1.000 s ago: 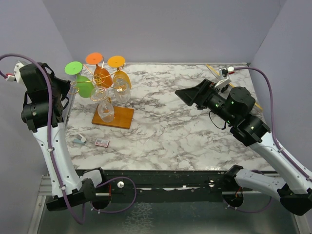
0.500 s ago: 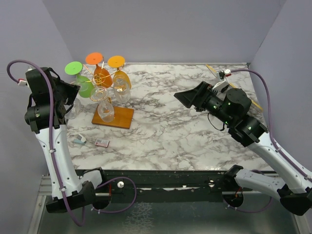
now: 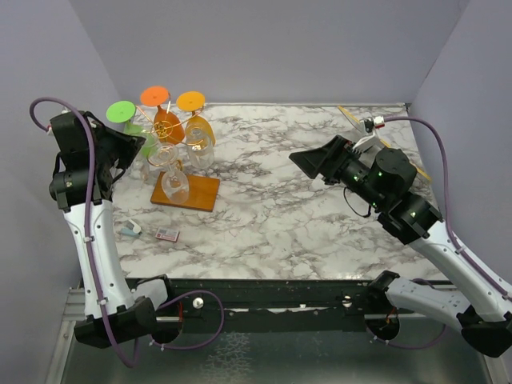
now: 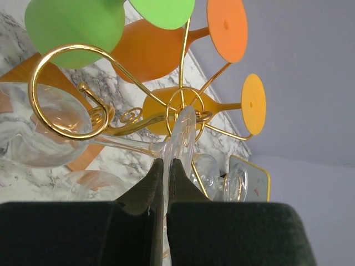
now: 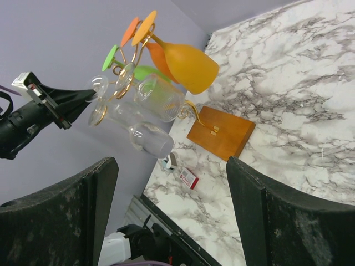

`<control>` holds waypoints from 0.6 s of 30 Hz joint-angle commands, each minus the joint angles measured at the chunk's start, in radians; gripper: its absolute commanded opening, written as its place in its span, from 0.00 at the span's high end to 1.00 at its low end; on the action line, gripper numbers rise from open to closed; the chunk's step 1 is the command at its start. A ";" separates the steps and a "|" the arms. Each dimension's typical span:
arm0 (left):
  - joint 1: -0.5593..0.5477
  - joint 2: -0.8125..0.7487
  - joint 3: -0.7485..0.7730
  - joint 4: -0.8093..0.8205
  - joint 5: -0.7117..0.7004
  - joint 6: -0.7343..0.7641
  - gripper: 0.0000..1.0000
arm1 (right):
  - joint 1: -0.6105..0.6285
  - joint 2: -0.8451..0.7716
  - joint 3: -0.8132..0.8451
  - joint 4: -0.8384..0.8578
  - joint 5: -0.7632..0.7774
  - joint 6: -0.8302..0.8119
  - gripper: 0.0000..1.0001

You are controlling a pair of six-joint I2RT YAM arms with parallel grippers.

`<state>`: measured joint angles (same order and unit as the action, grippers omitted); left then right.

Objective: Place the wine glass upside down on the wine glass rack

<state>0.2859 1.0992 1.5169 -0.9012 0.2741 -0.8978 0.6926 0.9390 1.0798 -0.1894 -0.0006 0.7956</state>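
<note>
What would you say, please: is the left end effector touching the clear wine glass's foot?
Touching. The left wrist view shows the left end effector pinching the wine glass by its foot's rim.

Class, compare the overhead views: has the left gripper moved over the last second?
Yes. The left gripper, shut on the wine glass, has shifted right, toward the wine glass rack, whose wooden base stayed put.

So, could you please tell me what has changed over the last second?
The left fingers, shut on the foot of the clear wine glass, swung right toward the wine glass rack. The right fingers, open, barely moved. The rack and the coloured glasses hanging on it stayed put.
</note>
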 commanded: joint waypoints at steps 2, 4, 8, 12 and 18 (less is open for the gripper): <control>0.016 0.009 -0.006 0.116 0.015 0.005 1.00 | 0.002 -0.017 -0.018 -0.010 0.035 0.005 0.16; 0.025 0.015 -0.006 0.124 0.004 0.000 1.00 | 0.001 -0.019 -0.018 -0.012 0.038 0.006 0.16; 0.047 0.027 0.001 0.139 -0.013 -0.008 1.00 | 0.001 -0.023 -0.021 -0.013 0.044 0.005 0.16; 0.060 0.039 0.011 0.154 -0.015 -0.012 1.00 | 0.001 -0.025 -0.021 -0.017 0.050 0.005 0.16; 0.072 0.056 0.018 0.159 -0.032 0.002 1.00 | 0.001 -0.029 -0.017 -0.020 0.062 0.004 0.16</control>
<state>0.3435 1.1481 1.5101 -0.7982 0.2687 -0.9016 0.6926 0.9257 1.0718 -0.1898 0.0227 0.7959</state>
